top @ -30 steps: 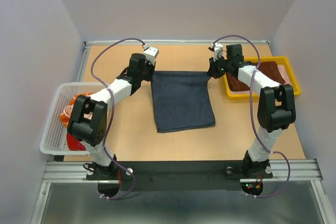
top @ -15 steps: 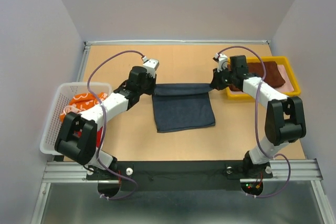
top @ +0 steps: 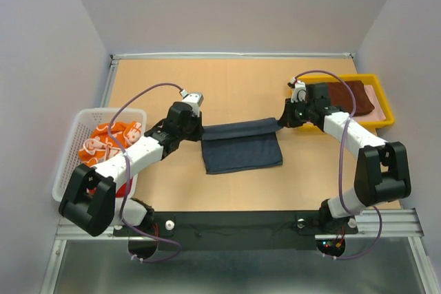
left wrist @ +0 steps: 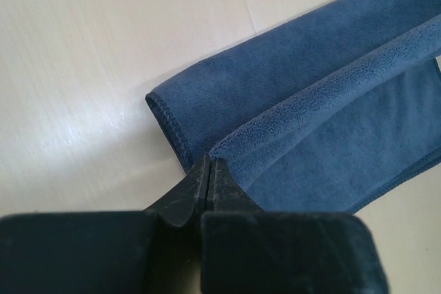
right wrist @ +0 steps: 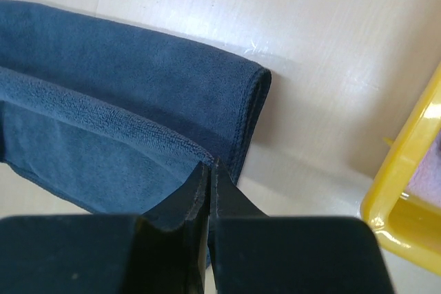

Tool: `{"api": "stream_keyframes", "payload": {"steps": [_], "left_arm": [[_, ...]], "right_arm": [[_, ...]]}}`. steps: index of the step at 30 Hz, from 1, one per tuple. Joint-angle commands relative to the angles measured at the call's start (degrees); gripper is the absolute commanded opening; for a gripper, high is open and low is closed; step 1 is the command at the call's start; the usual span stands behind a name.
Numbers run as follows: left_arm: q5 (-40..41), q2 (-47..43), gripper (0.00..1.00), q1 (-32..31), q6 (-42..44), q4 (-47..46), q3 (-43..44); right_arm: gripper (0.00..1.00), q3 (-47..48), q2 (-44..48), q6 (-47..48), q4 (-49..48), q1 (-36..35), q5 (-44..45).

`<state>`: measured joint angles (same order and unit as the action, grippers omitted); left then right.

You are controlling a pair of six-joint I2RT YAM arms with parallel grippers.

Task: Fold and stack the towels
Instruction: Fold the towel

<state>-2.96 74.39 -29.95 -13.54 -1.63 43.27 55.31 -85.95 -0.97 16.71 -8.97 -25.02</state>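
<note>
Looking from above, the navy towel [top: 241,151] lies half folded on the table [top: 172,80], its far edge raised between the left gripper [top: 202,131] and right gripper [top: 280,123]. Left wrist: jaws pinched shut on a stitched corner, pile plush. Right wrist: jaws clamped on the other corner, near a yellow tray [right wrist: 406,204].

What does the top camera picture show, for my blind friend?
The left claw and right claw each pinch a corner of a navy towel, holding that edge over the rest of it. A basket with an orange towel sits at left, a tray with a brown towel at right.
</note>
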Motion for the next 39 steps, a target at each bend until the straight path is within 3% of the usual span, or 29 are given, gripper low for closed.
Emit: {"api": "stream_keyframes", "payload": {"steps": [1, 11, 34, 36, 38, 39], "left_arm": [[0.1, -2.5, 0.0, -1.1, -4.3, 3.5, -1.5], [2.0, -5.6, 0.0, -1.9, -7.5, 7.3, -3.1], [-1.2, 0.8, 0.0, -2.7, -11.8, 7.3, -7.4], [-1.5, 0.5, 0.08, -3.2, -12.1, 7.3, -7.6], [-2.1, -0.6, 0.19, -3.9, -12.6, 7.3, -7.7], [-2.6, -0.6, 0.2, -3.9, -12.7, 7.3, -7.7]], "right_arm": [[0.02, -0.8, 2.9, -3.2, 1.4, 0.4, 2.9], [0.02, -2.8, 5.1, -6.4, 5.3, 0.4, 4.0], [0.03, -7.2, 0.0, -9.7, 5.5, 0.5, 6.4], [0.04, -7.5, 0.6, -10.2, 5.5, 0.5, 6.3], [0.11, -7.7, 1.7, -10.6, 5.7, 0.5, 5.8], [0.16, -7.7, 2.3, -10.8, 5.6, 0.5, 5.3]]}}
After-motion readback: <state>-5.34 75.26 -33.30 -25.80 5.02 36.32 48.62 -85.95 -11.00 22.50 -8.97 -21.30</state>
